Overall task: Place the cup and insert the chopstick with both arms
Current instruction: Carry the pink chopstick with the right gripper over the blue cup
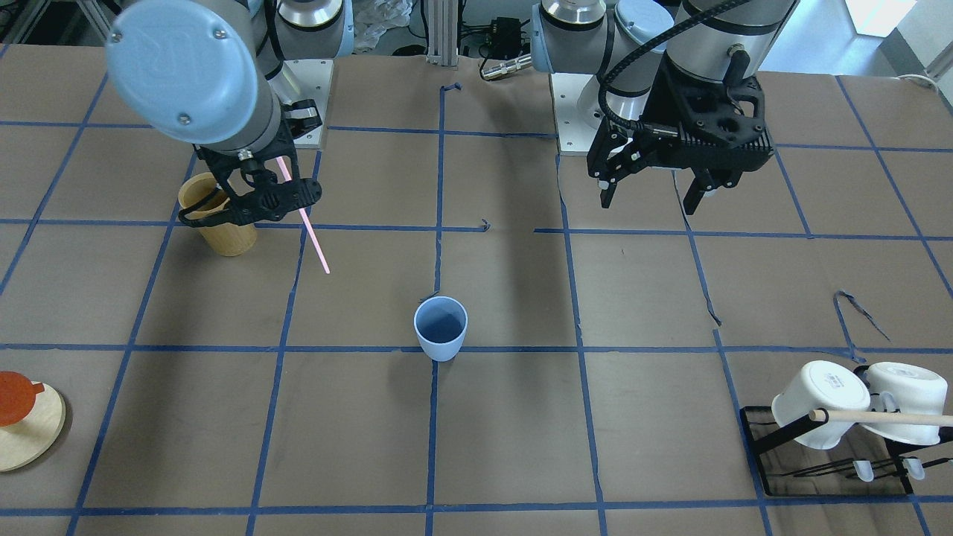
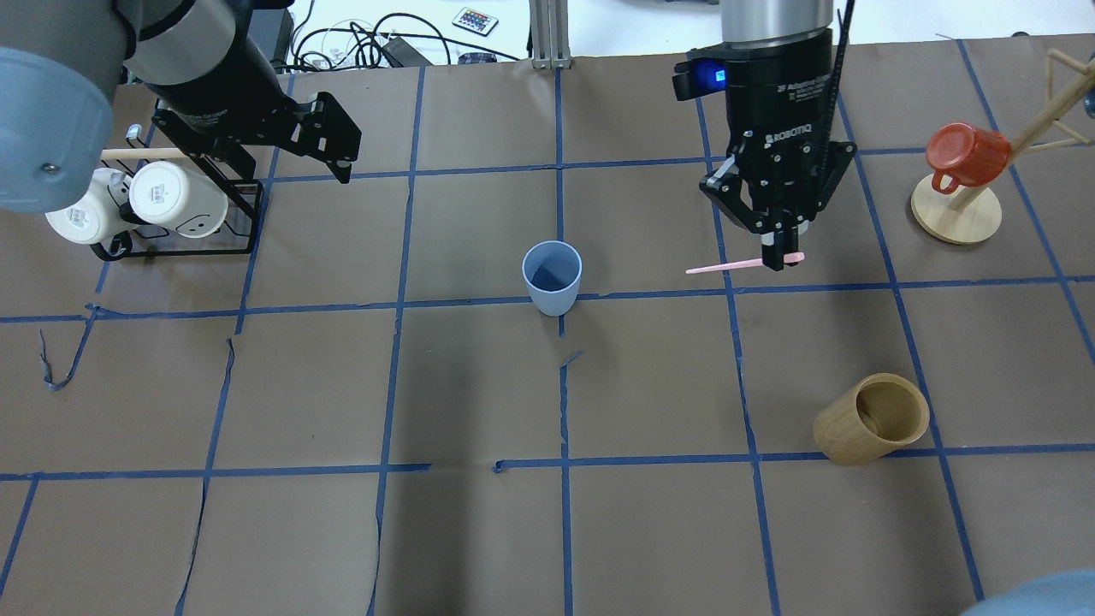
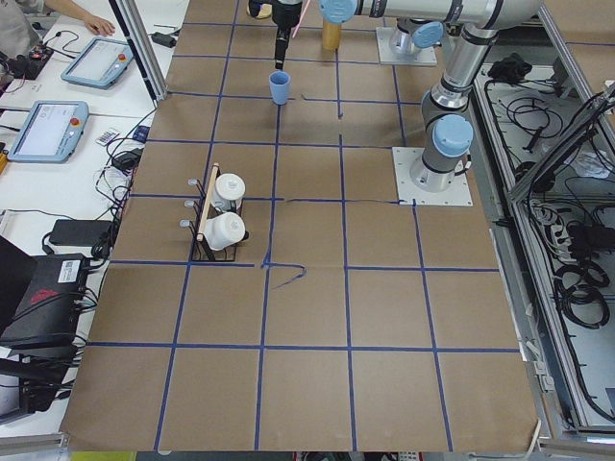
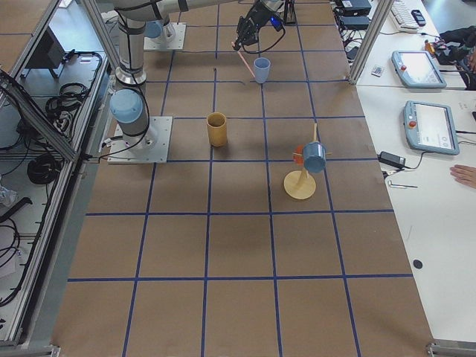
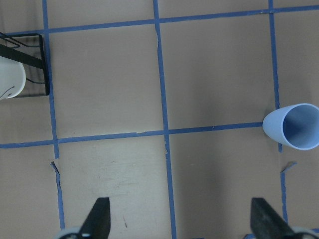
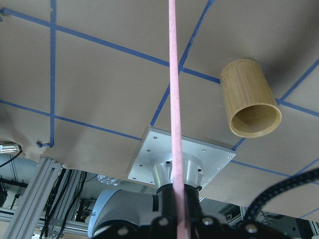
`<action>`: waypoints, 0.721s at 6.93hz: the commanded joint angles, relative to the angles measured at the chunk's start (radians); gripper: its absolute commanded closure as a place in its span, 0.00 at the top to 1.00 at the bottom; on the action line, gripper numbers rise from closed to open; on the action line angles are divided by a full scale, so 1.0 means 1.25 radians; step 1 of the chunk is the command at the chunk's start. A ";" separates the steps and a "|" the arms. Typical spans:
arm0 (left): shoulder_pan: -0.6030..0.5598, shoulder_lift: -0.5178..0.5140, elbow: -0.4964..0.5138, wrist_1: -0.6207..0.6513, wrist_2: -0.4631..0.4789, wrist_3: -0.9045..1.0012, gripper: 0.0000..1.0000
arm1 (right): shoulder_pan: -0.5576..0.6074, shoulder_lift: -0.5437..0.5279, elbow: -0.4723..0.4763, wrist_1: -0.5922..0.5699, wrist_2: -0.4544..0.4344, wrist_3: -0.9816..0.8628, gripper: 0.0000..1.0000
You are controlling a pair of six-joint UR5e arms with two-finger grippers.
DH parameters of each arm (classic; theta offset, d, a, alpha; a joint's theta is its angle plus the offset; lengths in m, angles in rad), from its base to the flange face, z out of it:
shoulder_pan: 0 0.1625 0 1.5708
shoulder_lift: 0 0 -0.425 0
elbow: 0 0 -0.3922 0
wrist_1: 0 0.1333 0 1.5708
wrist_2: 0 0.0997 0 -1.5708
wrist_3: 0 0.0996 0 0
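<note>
The right gripper (image 2: 783,255) pinches the pink chopstick (image 2: 727,267) by one end, in the air near the blue cup (image 2: 552,275). It looks light and stiff (maybe slippery), so holding the end seems right. The left gripper (image 1: 649,199) gapes open, empty.

2 white mugs (image 1: 819,403) on black rack (image 1: 753,448)

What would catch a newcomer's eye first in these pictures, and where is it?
The pink chopstick stands out: it is clamped in the right gripper above the table and points toward the blue cup. That cup stands upright near the table's middle. The left gripper hangs open and empty on the other side.
</note>
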 commanded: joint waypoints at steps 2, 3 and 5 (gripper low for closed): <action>0.001 -0.002 -0.003 0.000 0.001 0.002 1.00 | 0.095 0.073 -0.090 0.016 0.015 0.002 0.12; 0.001 0.001 -0.003 0.000 0.004 0.002 1.00 | 0.104 0.083 -0.099 0.016 0.022 0.002 0.12; 0.001 -0.002 0.003 -0.006 -0.001 0.002 1.00 | 0.125 0.109 -0.126 0.013 0.062 0.002 0.13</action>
